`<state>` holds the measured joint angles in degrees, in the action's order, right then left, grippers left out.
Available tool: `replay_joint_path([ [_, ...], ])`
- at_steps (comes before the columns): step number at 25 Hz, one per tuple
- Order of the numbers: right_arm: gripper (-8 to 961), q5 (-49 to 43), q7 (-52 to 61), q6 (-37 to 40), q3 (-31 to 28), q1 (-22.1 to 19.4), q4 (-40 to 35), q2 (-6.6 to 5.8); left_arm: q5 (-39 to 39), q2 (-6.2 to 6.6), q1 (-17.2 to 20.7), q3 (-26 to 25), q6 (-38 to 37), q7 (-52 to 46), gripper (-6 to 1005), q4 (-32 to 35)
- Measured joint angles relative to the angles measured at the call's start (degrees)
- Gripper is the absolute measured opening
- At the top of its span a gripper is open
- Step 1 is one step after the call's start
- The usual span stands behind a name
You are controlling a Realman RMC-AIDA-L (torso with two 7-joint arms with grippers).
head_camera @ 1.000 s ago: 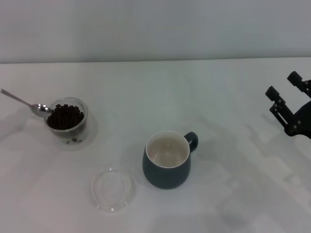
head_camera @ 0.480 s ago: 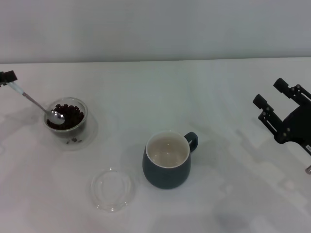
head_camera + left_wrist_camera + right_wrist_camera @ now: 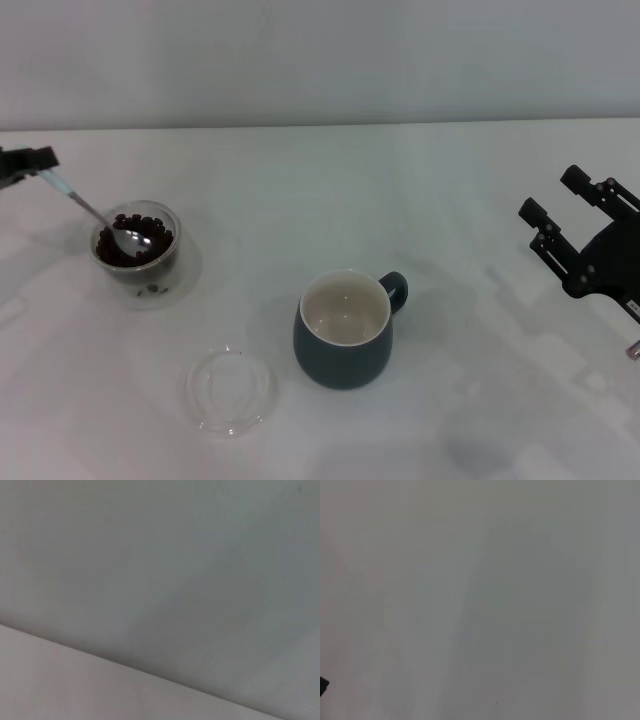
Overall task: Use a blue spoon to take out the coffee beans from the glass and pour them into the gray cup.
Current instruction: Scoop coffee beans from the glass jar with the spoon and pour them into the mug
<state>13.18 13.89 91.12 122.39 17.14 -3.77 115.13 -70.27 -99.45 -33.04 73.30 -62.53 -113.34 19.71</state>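
left gripper [image 3: 30, 163] at the table's left edge is clamped on the blue spoon [image 3: 90, 207], bowl dipped among the coffee beans [image 3: 135, 240] in the glass [image 3: 137, 250]; scooping step; next, lift level toward the gray cup [image 3: 343, 328]; right gripper [image 3: 565, 208] idle, fingers apart

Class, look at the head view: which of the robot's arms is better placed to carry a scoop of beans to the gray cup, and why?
Left. The left gripper grips the blue spoon, its bowl in the glass among the coffee beans. The right gripper hangs open and empty, away from the gray cup.
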Motion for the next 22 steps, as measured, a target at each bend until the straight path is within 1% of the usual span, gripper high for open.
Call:
replay_joint_path([
  [7,566,0.14,0.00,-0.27,-0.11,0.04,0.00,0.00,-2.44,-1.85,-0.08,-0.11,0.02,-0.17,129,0.06],
  [15,565,0.06,0.00,-0.65,-0.28,0.08,0.00,0.00,-2.58,-2.58,0.59,-0.67,0.39,-0.55,129,-0.22],
  [22,566,-0.01,0.00,-1.17,-0.23,0.38,0.00,0.00,-2.51,-3.60,2.98,-4.20,0.42,-4.96,129,-0.06],
])
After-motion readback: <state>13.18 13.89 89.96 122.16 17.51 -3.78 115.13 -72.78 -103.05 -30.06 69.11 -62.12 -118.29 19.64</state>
